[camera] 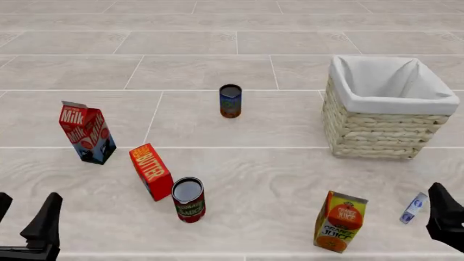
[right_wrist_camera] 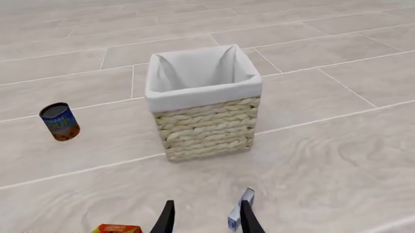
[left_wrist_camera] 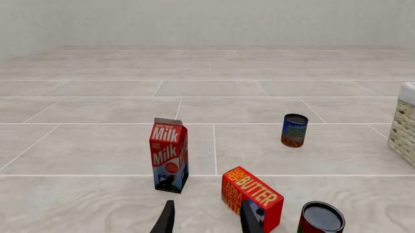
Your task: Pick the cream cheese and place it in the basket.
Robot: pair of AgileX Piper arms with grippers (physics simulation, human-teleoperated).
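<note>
Cream cheese (camera: 412,209) stood on edge at the front right, just beside the right gripper (right_wrist_camera: 205,217), whose fingers were spread with nothing held. Surface was a pale wood-look tiled floor (camera: 254,114) running back to a plain light wall (left_wrist_camera: 207,22). Left to right: left gripper (left_wrist_camera: 206,218) also apart and empty, one milk carton (camera: 87,132), one butter box (camera: 151,171), two cans (camera: 188,199) (camera: 230,100), one orange juice carton (camera: 340,221), one wicker basket (camera: 377,130) with white lining.
</note>
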